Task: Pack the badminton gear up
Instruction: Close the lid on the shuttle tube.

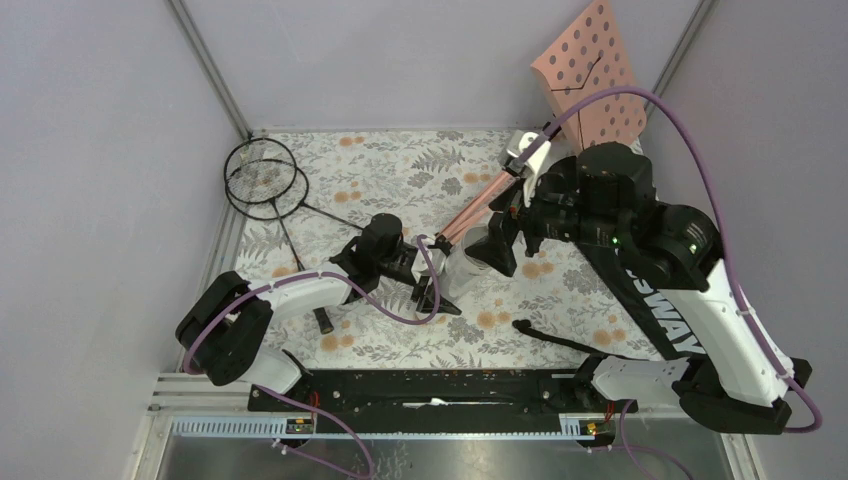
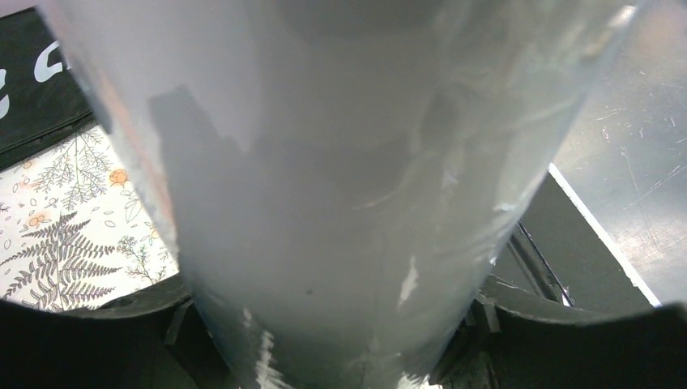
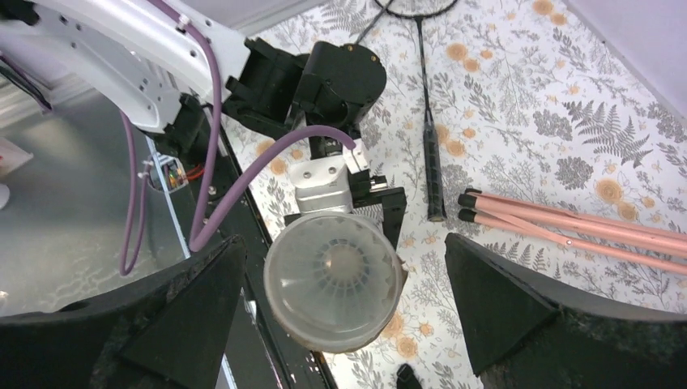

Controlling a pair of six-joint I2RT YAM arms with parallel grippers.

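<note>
The long white tube (image 1: pixel 466 262) stands upright near the middle of the table, and my left gripper (image 1: pixel 432 285) is shut on its lower part. Its wall (image 2: pixel 348 203) fills the left wrist view between my dark fingers (image 2: pixel 583 324). My right gripper (image 3: pixel 340 316) reaches open from the right towards the tube's round top (image 3: pixel 334 279), one finger (image 3: pixel 162 324) on each side and neither touching it. A shuttlecock (image 3: pixel 340 267) shows inside through the top. Two black rackets (image 1: pixel 265 175) lie at the far left. The black bag (image 1: pixel 660 320) lies under my right arm.
The pink perforated music stand (image 1: pixel 590 70) leans at the back right, and its pink legs (image 3: pixel 567 231) reach across the cloth towards the tube. A racket handle (image 3: pixel 433 170) lies near them. The bag's strap (image 1: pixel 560 340) trails near the front rail (image 1: pixel 430 385).
</note>
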